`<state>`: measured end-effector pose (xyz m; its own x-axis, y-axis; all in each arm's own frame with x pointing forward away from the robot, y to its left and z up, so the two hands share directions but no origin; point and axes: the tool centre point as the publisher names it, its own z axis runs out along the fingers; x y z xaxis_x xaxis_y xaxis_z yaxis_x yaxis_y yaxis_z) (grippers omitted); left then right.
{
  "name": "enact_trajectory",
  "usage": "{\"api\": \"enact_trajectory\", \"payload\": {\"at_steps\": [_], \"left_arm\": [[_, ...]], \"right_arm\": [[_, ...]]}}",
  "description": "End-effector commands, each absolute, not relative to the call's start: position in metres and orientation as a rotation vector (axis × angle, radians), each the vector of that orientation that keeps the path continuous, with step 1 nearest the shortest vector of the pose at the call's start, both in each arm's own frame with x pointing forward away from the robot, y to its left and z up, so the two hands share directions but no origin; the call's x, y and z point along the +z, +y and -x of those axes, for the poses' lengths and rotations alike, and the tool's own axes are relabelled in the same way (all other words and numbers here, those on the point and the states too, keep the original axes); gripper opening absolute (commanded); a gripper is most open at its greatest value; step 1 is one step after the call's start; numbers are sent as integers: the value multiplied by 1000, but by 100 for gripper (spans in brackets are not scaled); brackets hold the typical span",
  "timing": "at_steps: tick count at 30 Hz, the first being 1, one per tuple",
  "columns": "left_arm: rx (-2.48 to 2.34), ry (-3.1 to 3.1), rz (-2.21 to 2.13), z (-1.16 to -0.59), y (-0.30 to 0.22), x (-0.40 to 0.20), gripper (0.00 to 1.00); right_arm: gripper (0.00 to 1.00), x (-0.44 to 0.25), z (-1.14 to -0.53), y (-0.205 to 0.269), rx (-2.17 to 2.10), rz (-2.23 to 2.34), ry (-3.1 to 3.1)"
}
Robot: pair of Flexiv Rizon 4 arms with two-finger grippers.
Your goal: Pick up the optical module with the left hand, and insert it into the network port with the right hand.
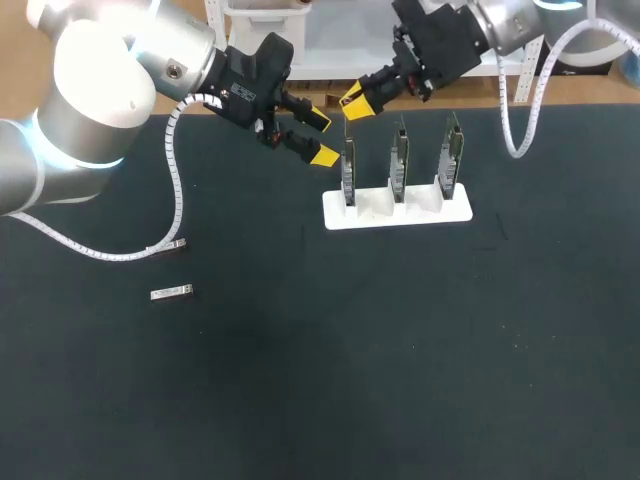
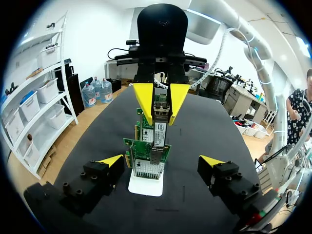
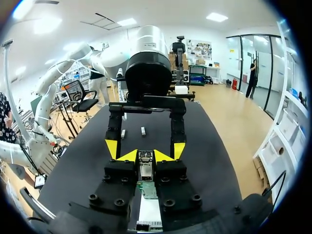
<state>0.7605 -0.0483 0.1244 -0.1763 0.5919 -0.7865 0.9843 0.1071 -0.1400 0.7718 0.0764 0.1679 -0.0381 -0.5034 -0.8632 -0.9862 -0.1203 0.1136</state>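
Left pincer [image 1: 320, 138], fingers apart and empty, hangs just beside the leftmost card [image 1: 348, 172], seemingly leaving room for the insertion. Right pincer [image 1: 355, 102] is clamped on the module [image 2: 160, 127] over that card's top, likely lining it up with the port. The module's long axis stands upright, nose down.

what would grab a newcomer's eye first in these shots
First, the right gripper with bright yellow tips, shut on a small silver optical module and held over the leftmost of three upright green circuit cards in a white stand at the table's far middle. The left gripper hangs open just beside it. Two more small silver modules lie on the dark table, towards the left.
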Motion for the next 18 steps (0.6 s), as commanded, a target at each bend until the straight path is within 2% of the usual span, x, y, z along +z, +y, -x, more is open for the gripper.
{"api": "enact_trajectory", "payload": {"at_steps": [1, 18], "left_arm": [[-909, 1839, -1534, -760, -48, 125, 100], [-909, 1839, -1534, -760, -48, 125, 100]], "right_arm": [[0, 168, -769, 76, 1078, 1670, 1574], [0, 166, -773, 72, 1088, 1704, 1550]]}}
